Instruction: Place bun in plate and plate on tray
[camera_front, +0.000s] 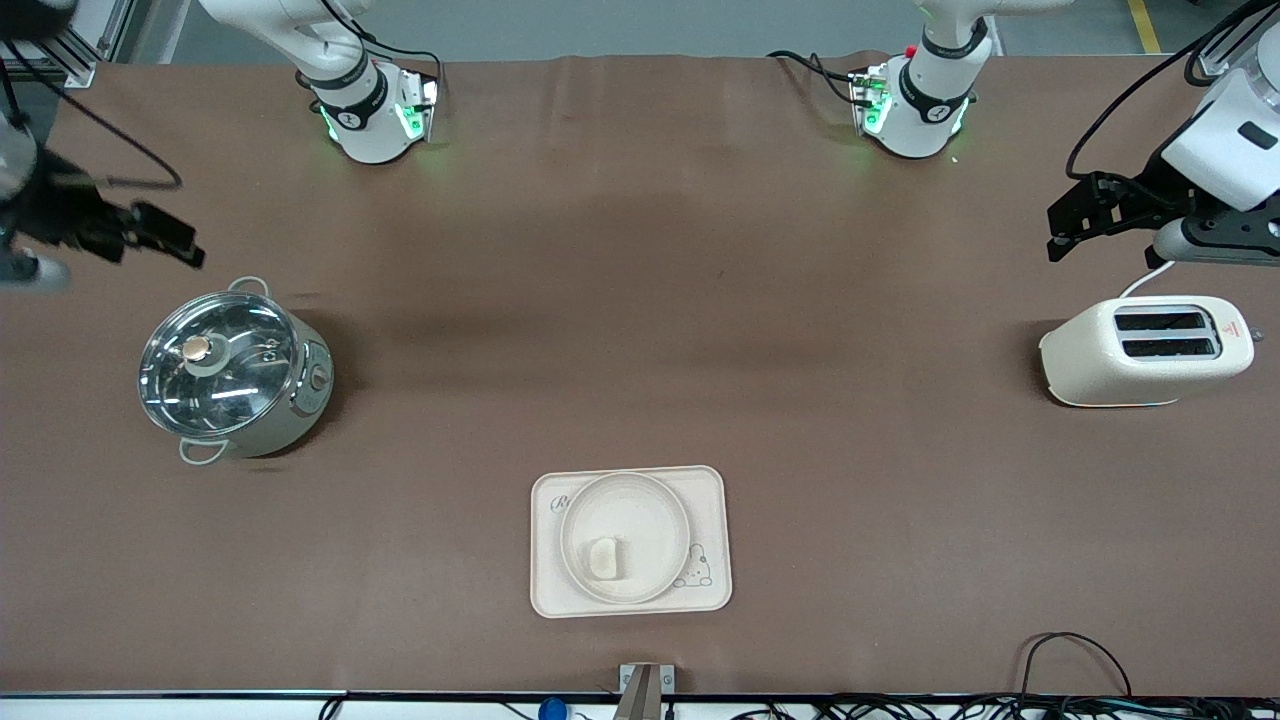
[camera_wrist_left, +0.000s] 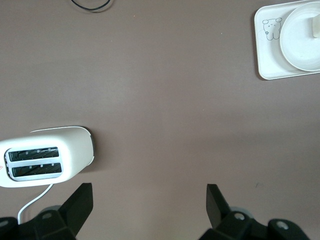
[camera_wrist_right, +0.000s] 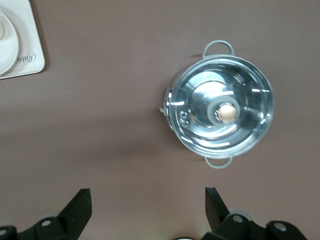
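The bun (camera_front: 603, 557) lies in the round plate (camera_front: 645, 515). The plate sits on the cream rectangular tray (camera_front: 548, 585), near the table's edge closest to the front camera. My left gripper (camera_front: 1058, 232) is open and empty in the air at the left arm's end of the table, above the toaster. In the left wrist view its fingers (camera_wrist_left: 149, 192) stand wide apart over bare table, with the tray (camera_wrist_left: 265, 55), plate (camera_wrist_left: 300, 47) and bun (camera_wrist_left: 316, 27) far off. My right gripper (camera_front: 185, 248) is open and empty above the pot. Its own view shows it (camera_wrist_right: 147, 195) wide open too.
A steel pot with a glass lid (camera_front: 230, 375) stands toward the right arm's end and shows in the right wrist view (camera_wrist_right: 220, 110). A cream toaster (camera_front: 1145, 350) stands toward the left arm's end and shows in the left wrist view (camera_wrist_left: 45, 160). Cables (camera_front: 1070, 650) lie at the table's near edge.
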